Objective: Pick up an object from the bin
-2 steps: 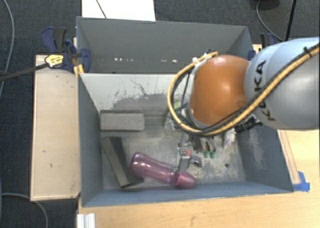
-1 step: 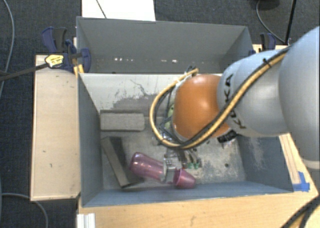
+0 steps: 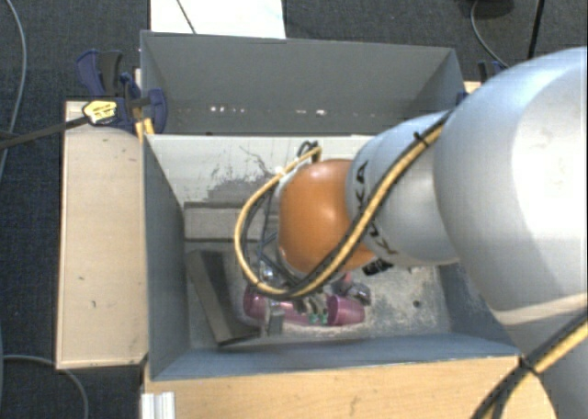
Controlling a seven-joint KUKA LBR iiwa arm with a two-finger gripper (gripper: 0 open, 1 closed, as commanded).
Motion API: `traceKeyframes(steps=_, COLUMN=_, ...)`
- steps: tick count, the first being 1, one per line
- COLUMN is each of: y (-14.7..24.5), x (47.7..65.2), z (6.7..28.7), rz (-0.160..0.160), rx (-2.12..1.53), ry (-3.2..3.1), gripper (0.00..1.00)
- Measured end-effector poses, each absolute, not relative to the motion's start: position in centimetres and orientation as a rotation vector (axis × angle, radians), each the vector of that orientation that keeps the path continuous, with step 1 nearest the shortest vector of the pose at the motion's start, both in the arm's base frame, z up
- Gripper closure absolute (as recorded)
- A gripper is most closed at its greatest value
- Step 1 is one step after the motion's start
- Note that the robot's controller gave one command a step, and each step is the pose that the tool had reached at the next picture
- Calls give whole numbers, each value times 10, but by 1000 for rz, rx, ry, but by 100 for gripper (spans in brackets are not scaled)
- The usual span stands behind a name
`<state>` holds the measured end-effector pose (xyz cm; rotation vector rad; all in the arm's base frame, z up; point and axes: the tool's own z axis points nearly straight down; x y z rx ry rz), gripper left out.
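The arm (image 3: 514, 178) reaches deep into the grey bin (image 3: 167, 252), and its orange wrist cover (image 3: 312, 215) and looped yellow cable (image 3: 243, 229) hide much of the bin floor. The claw (image 3: 274, 309) is low, at or just above the floor, close to the bin's near wall and somewhat left of the middle of that wall. Right at it lies a longish purple thing (image 3: 344, 310) with a touch of green on it. This thing runs along the near wall from under the claw towards the bin's right side. Whether the claw is wide or narrow, I cannot tell, because the wrist and cable cover its working end. I also cannot tell whether the purple thing is already gripped or only beside the claw. By its low position, the step in hand looks like the grasp itself, at the bottom of the reach and before any lift. The next move, as I judge it, calls for a firm hold across the purple thing's narrow width. After that comes a straight rise, kept clear of the near wall so the thing does not catch or get knocked loose. A rounded body may roll or slip out if it is gripped off-centre.
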<state>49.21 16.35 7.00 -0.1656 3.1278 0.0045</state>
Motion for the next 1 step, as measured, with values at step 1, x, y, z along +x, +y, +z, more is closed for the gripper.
traceKeyframes(steps=1, y=163, x=492, z=70, rz=5, rx=-164, ry=3128, gripper=100)
